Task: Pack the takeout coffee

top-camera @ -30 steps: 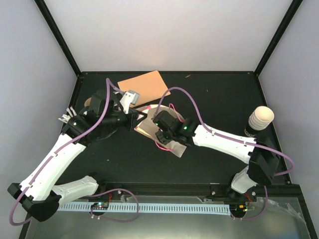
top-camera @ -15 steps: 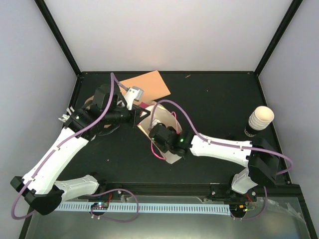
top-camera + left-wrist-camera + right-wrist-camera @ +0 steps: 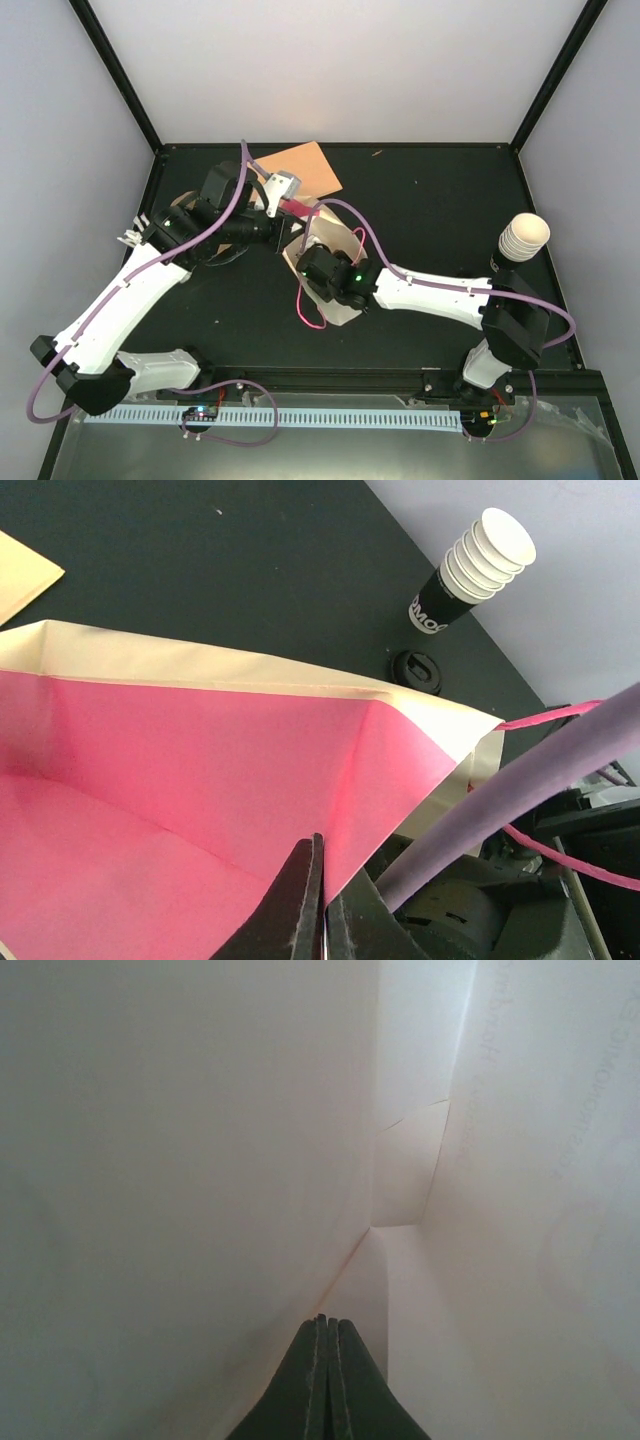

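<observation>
Top external view, item list.

- Takeout coffee (image 3: 522,240): stands on the table (image 3: 430,200) at the far right, well apart from the paper bag (image 3: 340,240) and just beyond the right arm's elbow. Nothing holds it.
- Orientation: upright, long axis vertical. The wide cream ribbed end points up and the dark narrow base sits on the table. In the left wrist view a small dark disc (image 3: 415,670), likely its lid, lies near its foot, so the mouth may be uncovered.
- Paper bag: pink outside, cream inside, mid-table between the two arms, mouth partly spread. A pink cord handle (image 3: 310,310) trails loose.
- Left gripper (image 3: 318,850): fingers pressed together and, by the look of it, pinching the edge of the bag's pink wall.
- Right gripper (image 3: 322,1325): fingers pressed together with nothing between them, pushed deep inside the bag towards a bottom corner.
- Flat tan sheet (image 3: 300,168): lies at the far side, by the bag.

Hazards, as judged:
- The thin paper could slide out of the left pinch, and the mouth would then fold shut.
- The right fingertips could crease or tear the bottom fold if they press harder.
- The right elbow is near the cup, so a careless swing when the arm leaves the bag could tip it, and an uncovered cup would spill.
- The loose cord could snag a wrist.
</observation>
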Available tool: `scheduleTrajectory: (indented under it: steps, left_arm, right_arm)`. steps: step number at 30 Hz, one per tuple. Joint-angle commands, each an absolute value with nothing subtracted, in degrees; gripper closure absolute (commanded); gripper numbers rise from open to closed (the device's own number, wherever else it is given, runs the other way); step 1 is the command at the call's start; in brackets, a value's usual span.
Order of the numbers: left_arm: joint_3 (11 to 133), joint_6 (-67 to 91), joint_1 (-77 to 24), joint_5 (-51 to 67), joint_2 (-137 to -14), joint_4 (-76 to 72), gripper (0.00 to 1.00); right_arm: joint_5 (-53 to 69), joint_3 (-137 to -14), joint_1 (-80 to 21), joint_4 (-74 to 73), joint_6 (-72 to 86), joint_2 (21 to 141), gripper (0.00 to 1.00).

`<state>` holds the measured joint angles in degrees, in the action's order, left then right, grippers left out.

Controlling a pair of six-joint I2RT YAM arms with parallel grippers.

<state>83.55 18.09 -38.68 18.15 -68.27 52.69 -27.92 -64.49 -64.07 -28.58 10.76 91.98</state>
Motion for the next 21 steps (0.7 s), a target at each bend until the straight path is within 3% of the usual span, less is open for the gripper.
scheduleTrajectory:
  steps: [1,9,21]
  left_arm:
    - [87.5,18.9,-40.6,23.1,-68.5,54.6,0.97]
    - [86.8,20.6,-40.6,21.5,-68.4,56.3,0.97]
    - [82.5,23.0,-40.5,27.8,-70.3,50.1,0.88]
  right_arm:
    - [-29.4,-63.6,-62.9,-27.3,11.8,92.9,0.99]
    - [-28.9,-61.4,-58.0,-32.1,17.8,90.3,0.99]
    - [-12.8,-53.5,-57.9,-26.5,16.3,88.5,0.99]
